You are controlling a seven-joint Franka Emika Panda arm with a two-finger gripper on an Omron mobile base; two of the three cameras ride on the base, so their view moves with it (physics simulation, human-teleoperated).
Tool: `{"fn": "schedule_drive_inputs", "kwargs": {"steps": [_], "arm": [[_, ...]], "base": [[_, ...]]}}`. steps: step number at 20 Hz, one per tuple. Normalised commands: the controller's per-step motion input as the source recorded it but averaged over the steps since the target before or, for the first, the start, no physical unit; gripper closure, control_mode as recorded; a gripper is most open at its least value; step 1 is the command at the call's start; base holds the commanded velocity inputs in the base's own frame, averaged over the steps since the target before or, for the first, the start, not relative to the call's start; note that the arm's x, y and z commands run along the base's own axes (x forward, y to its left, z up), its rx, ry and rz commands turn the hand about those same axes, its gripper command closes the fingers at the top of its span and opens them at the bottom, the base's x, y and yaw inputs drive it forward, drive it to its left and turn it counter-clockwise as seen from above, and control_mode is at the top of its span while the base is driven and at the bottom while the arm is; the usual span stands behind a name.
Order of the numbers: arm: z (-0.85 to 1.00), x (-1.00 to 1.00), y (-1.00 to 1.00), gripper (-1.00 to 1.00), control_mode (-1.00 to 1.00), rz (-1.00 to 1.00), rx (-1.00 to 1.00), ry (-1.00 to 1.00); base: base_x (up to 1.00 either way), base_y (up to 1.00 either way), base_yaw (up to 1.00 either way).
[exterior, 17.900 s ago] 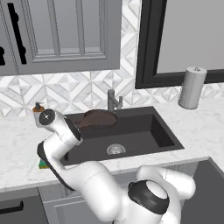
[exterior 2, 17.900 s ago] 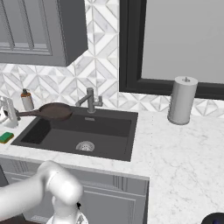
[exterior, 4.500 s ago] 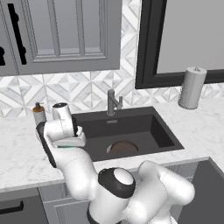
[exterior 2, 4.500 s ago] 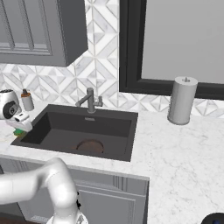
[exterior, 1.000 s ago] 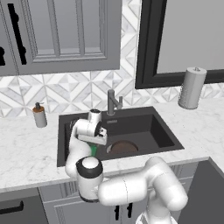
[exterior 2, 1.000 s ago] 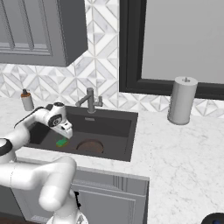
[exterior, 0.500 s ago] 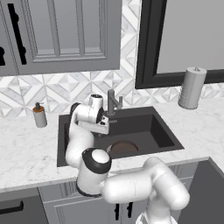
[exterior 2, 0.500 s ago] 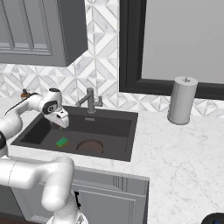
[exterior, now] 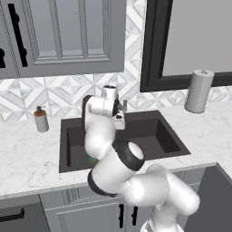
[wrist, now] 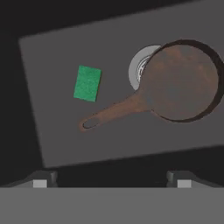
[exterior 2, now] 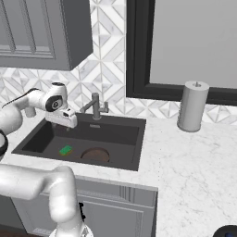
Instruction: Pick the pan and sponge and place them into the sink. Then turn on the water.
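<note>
Hand view shows the sponge (wrist: 87, 83) now released beside the pan (wrist: 181, 81) in the sink (wrist: 57, 144); the end effector (wrist: 109, 183), fingers apart and empty, has risen, leaving the water still to be turned on.

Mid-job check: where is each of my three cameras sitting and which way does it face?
Left base view: behind the arm on its left, facing the sink and faucet; the white arm fills the middle.
Right base view: behind on the right, facing the same sink; arm at left, claw above the basin.
Hand view: looks straight down at the pan and sponge; open claw tips at bottom.
Shared: sponge and pan, also in the right base view.
</note>
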Motion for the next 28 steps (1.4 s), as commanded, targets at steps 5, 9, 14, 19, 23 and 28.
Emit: {"fn": "schedule_drive_inputs", "kwargs": {"steps": [5,9,14,19,23,28], "arm": [[0.58,-0.54,-0.89,-1.00,-1.00,0.24,-0.05,-0.13],[0.40,-0.16,-0.89,-1.00,-1.00,0.25,-0.07,-0.16],[0.16,0.00,-0.90,-1.00,-1.00,0.25,-0.06,-0.17],[0.02,0.00,-0.94,-1.00,-1.00,0.21,-0.01,-0.26],[0.00,0.01,-0.67,-1.00,-1.00,0.09,0.13,-0.47],[0.00,0.18,-0.48,-1.00,-1.00,0.02,0.23,-0.43]], "base": [[0.00,0.00,0.00],[0.00,0.00,0.00],[0.00,0.00,0.00],[0.00,0.00,0.00],[0.00,0.00,0.00],[0.00,0.00,0.00]]}}
